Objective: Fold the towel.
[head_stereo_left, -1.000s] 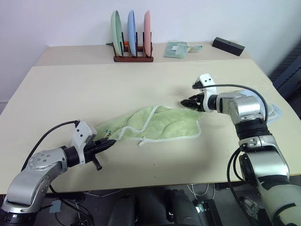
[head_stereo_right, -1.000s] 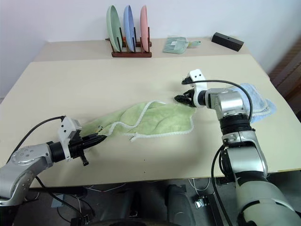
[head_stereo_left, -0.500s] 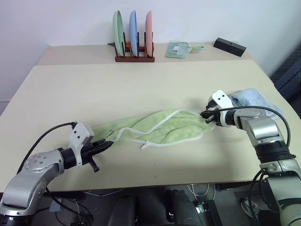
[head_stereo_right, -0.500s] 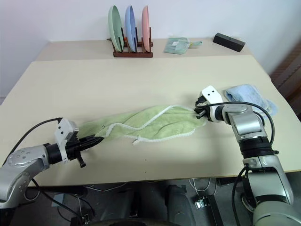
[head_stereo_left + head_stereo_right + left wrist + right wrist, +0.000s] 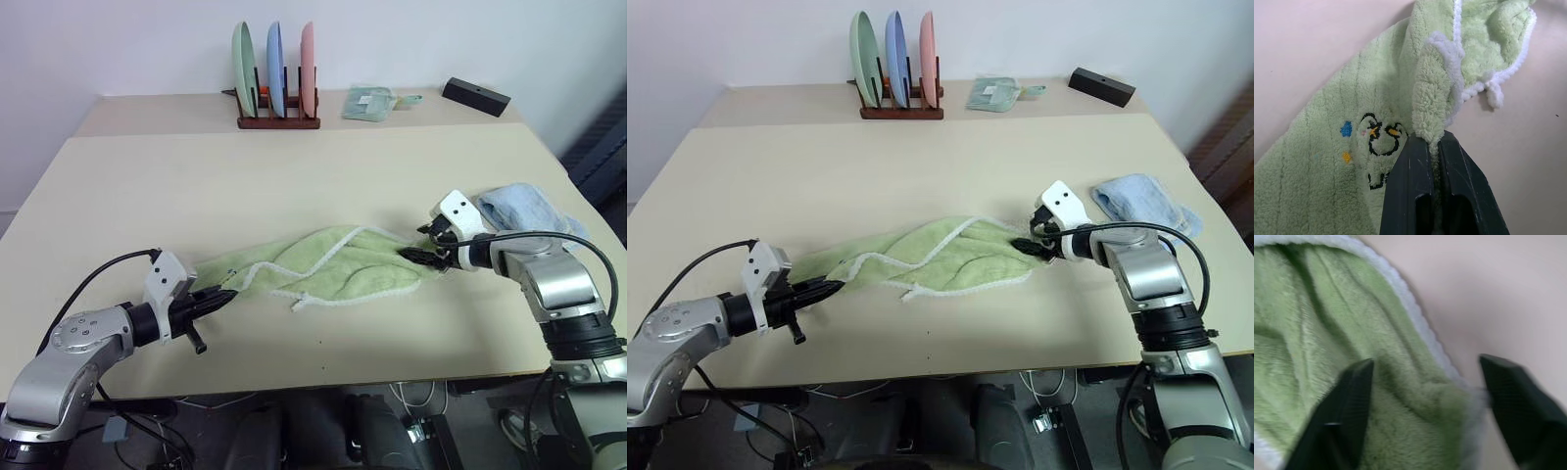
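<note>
Beige table [image 5: 294, 176], towel [image 5: 333, 266], blue cloth [image 5: 519, 204], plate rack [image 5: 277, 119]

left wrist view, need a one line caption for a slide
Left gripper shut on a fold of the green towel, beside its printed mark, on the table.

Towel [image 5: 333, 269] lies mid-table [image 5: 196, 186]; rack [image 5: 277, 119] at twelve o'clock, cloth [image 5: 519, 206] at three, left tool [image 5: 227, 295] at eight.
</note>
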Motion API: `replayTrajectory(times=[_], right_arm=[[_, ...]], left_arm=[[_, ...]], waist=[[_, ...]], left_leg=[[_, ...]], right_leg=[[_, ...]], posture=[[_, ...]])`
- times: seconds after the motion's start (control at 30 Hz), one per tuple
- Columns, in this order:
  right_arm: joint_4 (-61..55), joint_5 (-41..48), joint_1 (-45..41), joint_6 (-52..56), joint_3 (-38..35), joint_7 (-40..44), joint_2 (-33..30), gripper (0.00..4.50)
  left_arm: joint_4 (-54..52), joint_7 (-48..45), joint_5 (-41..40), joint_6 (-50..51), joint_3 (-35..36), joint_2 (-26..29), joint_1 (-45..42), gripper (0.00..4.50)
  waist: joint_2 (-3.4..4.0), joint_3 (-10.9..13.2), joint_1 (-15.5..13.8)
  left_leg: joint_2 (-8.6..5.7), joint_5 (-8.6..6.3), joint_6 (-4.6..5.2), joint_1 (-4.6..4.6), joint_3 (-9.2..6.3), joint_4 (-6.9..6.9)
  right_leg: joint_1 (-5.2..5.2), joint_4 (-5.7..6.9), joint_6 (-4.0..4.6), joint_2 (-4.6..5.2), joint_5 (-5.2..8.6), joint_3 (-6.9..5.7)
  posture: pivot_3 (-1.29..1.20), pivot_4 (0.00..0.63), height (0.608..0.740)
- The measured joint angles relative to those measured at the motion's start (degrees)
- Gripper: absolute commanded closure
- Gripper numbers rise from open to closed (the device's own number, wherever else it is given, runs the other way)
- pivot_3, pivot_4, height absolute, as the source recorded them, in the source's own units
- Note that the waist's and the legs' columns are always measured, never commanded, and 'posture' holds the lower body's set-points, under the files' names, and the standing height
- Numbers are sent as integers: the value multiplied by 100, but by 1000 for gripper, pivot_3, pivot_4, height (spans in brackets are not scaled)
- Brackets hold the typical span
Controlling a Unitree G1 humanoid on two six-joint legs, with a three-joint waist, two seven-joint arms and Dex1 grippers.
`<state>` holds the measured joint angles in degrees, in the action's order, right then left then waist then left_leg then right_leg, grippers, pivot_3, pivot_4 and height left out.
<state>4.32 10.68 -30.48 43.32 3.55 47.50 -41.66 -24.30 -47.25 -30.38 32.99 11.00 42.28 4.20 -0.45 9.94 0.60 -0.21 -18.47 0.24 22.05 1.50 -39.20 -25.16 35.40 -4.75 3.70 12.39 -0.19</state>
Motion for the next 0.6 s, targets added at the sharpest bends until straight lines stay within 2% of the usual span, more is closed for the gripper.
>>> replayTrajectory(times=[0.23, 0.37, 0.6], right_arm=[[472, -41, -115, 403, -80, -257, -45, 1140], [923, 186, -429, 948, -416, -344, 6, 1140], [984, 403, -522, 1370, -387, -85, -76, 1140]], left_arm=[[11, 2, 30, -11, -17, -8, -3, 4500], [14, 1, 42, -13, -39, -12, -3, 4500], [78, -7, 76, -70, -78, -12, -44, 4500]], waist=[[0, 0, 5], [0, 0, 5], [0, 0, 5]], left_leg=[[0, 0, 0, 0, 2, 0], [0, 0, 0, 0, 2, 0], [0, 0, 0, 0, 3, 0]], right_leg=[[0, 0, 0, -1, 0, 0], [0, 0, 0, -3, 0, 0], [0, 1, -1, -3, 0, 0]], posture=[[0, 150, 740], [0, 150, 740], [0, 150, 740]])
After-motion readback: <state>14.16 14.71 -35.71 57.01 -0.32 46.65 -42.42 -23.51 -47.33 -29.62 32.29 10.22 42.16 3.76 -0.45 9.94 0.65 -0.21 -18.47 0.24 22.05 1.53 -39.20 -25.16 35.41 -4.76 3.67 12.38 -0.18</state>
